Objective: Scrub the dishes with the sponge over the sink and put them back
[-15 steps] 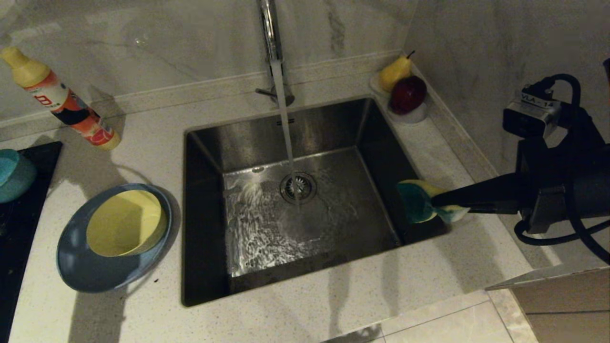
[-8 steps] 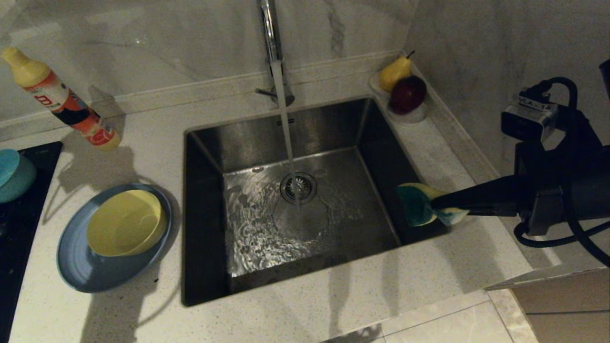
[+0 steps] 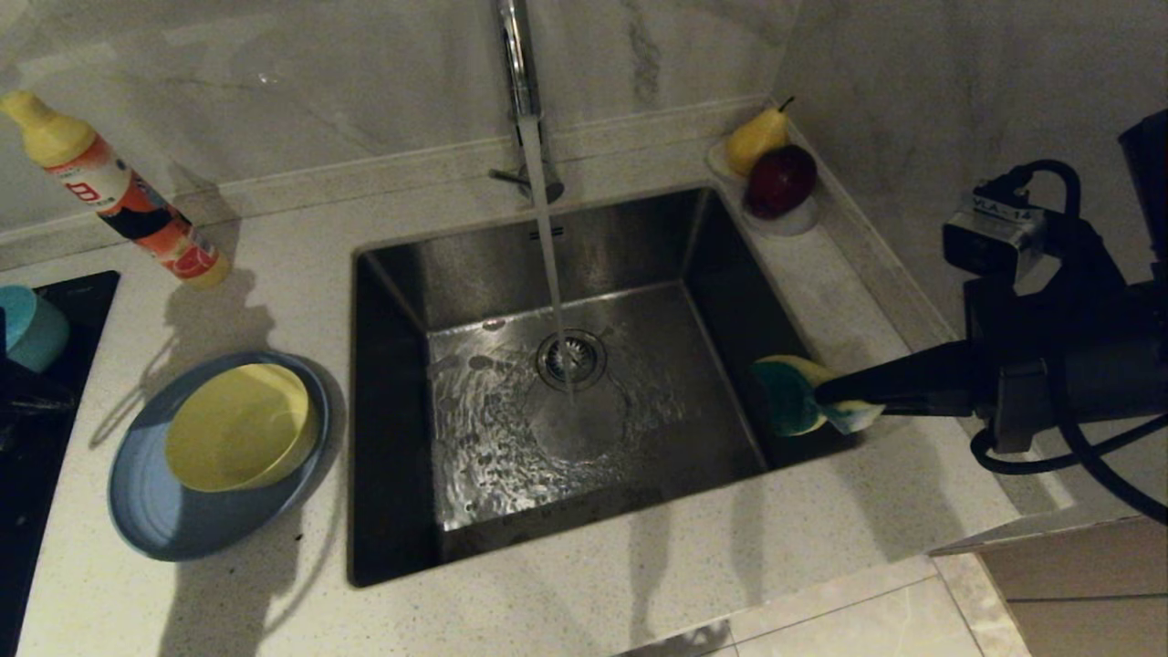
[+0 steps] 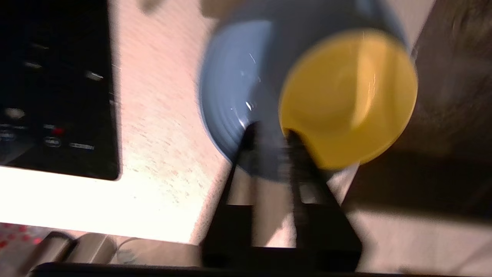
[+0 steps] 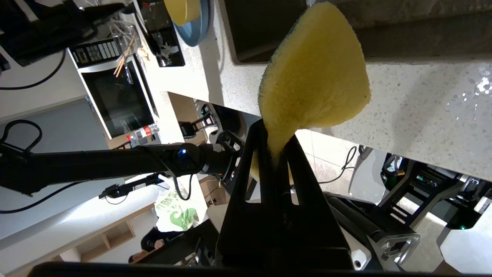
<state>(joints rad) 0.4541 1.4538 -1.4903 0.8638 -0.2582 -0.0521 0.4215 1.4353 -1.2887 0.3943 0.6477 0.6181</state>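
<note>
Reach comes first: our right arm stretches in level from three o'clock, and our right gripper (image 3: 844, 394) pinches the sponge (image 3: 792, 394) by one end, jaws clamped tight on it. The sponge's long axis runs roughly three-to-nine, its free end pointing toward nine o'clock over the right rim of the sink (image 3: 584, 228). It is a soft, porous pad, squeezed narrow at the grip and flaring beyond, yellow on one face (image 5: 315, 77) and teal-green on the other.

Our left gripper (image 4: 271, 132) hangs above the counter at nine o'clock, fingers a narrow gap apart and holding nothing; its tips show over the slate-blue plate (image 4: 230, 100) beside the pale-yellow bowl (image 4: 348, 96).

We see that bowl (image 3: 239, 427), smooth and round, lying inside the ridged plate (image 3: 173, 511) on the speckled counter left of the sink. Water runs from the chrome tap (image 3: 518, 64) into the brushed steel basin, onto the strainer drain (image 3: 571, 358).
</note>
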